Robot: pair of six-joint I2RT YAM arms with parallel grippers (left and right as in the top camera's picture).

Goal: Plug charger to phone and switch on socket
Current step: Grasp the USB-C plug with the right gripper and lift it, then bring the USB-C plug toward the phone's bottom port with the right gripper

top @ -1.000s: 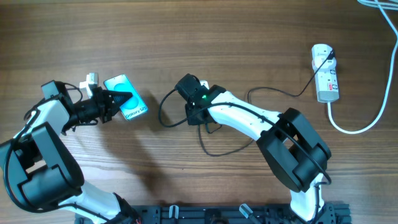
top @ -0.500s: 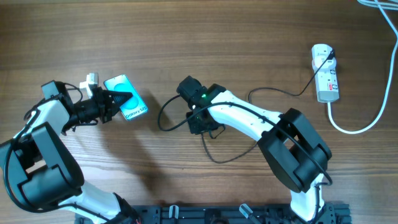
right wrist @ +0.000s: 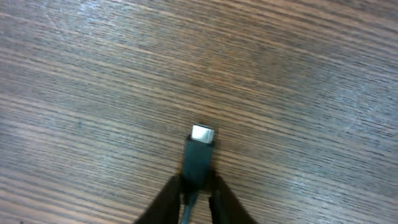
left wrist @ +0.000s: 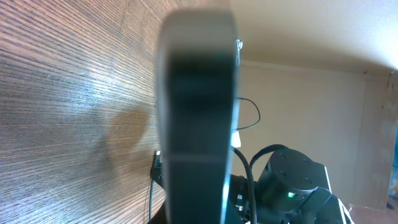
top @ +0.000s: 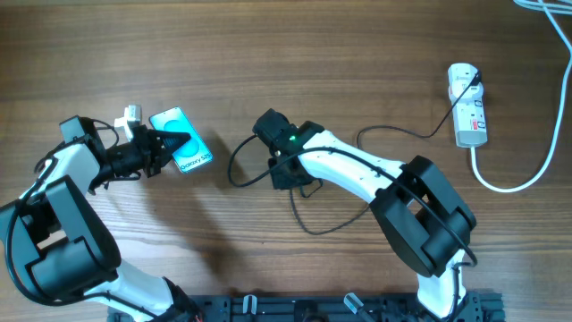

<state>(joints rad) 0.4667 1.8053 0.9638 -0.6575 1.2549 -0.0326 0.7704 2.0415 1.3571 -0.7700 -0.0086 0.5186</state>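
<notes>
The phone, with its cyan screen and a white text strip, is held tilted on edge over the left of the table by my left gripper, which is shut on it. In the left wrist view it is a dark blurred slab seen edge-on. My right gripper is closing on the charger's connector, whose metal tip points away just above the wood. The black cable loops back to a plug in the white socket at the far right.
A thick white cord curves from the socket along the right edge. Loose cable loops lie on the wood around my right gripper. The right arm shows beyond the phone in the left wrist view.
My right gripper has shifted slightly toward the near edge with the connector, and the cable loops moved with it. The left arm and the phone have stayed still.
</notes>
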